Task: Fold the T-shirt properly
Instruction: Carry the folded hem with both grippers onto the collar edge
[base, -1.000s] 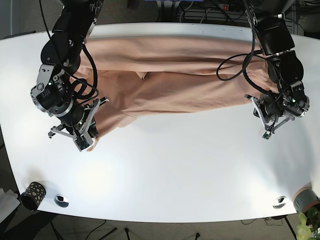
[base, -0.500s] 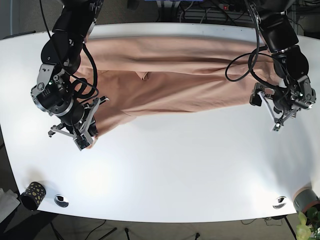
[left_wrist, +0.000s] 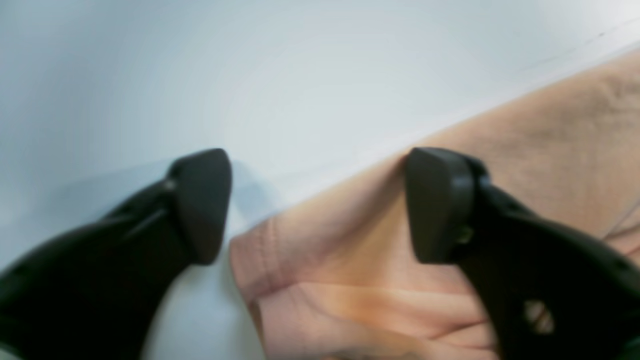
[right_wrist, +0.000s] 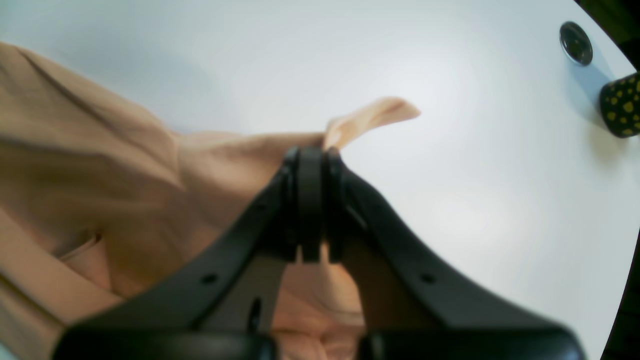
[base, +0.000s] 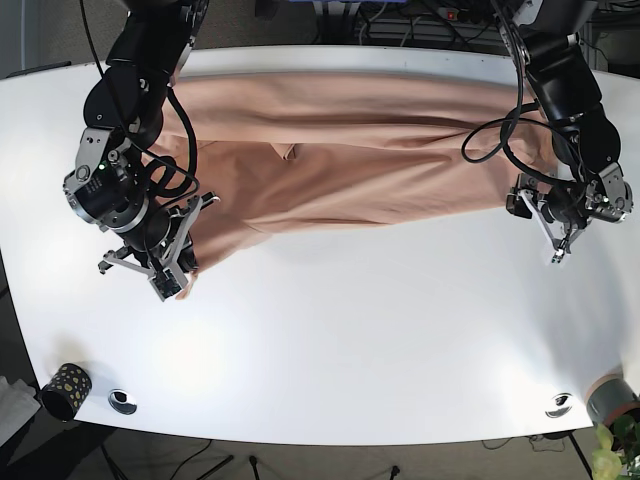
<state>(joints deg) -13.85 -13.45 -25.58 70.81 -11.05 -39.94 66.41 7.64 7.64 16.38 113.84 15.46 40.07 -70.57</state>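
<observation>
We see a soft, peach T-shirt (base: 340, 150) lying wrinkled along the far side of the smooth white desk (base: 350, 330). The right tool (right_wrist: 310, 155) is pinched tight on a floppy corner of the T-shirt. The left tool (left_wrist: 320, 205) is spread wide over the T-shirt's stitched corner.
</observation>
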